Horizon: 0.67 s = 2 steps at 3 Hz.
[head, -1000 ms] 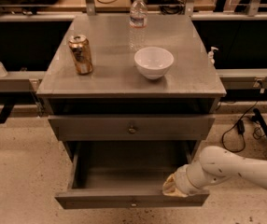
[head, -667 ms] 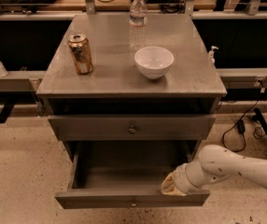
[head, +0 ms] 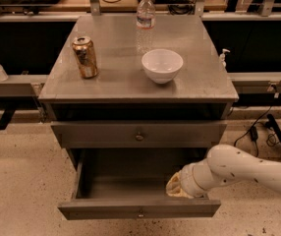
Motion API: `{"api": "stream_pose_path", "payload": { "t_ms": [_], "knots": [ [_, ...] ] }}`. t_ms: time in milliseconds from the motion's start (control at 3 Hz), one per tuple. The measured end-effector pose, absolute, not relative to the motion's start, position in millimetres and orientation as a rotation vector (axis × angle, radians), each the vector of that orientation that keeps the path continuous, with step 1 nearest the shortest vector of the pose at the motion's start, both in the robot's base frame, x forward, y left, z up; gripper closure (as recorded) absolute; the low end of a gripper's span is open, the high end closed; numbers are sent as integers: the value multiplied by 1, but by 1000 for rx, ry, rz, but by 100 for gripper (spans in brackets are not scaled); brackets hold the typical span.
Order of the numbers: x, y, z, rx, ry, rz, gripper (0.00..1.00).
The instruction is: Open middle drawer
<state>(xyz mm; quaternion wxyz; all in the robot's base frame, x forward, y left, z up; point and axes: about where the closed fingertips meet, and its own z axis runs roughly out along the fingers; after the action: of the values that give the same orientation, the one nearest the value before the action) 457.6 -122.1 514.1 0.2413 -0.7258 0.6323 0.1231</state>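
The middle drawer [head: 139,211] is pulled out of the grey metal cabinet. Its flat front with a small round knob faces me, and its inside shows dark and empty. The top drawer [head: 139,134], with the same kind of knob, is shut above it. The lowest drawer is hidden below the open one. My gripper [head: 176,186], yellowish at the end of the white arm [head: 238,168], reaches in from the right. It sits inside the open drawer at its right front corner, just behind the drawer front.
On the cabinet top [head: 116,80] stand a drink can [head: 85,57] at the left, a white bowl [head: 162,65] in the middle and a water bottle [head: 145,18] at the back. Cables [head: 258,127] and a table leg lie on the floor at the right.
My gripper has shifted slightly left and up inside the open drawer. The drawer front stays where it was.
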Motion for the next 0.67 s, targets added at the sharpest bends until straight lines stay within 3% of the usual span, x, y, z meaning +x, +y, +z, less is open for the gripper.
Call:
{"api": "stream_pose_path", "payload": {
  "t_ms": [667],
  "knots": [
    [531,-111,468,-1986,1771,226,100]
  ]
}}
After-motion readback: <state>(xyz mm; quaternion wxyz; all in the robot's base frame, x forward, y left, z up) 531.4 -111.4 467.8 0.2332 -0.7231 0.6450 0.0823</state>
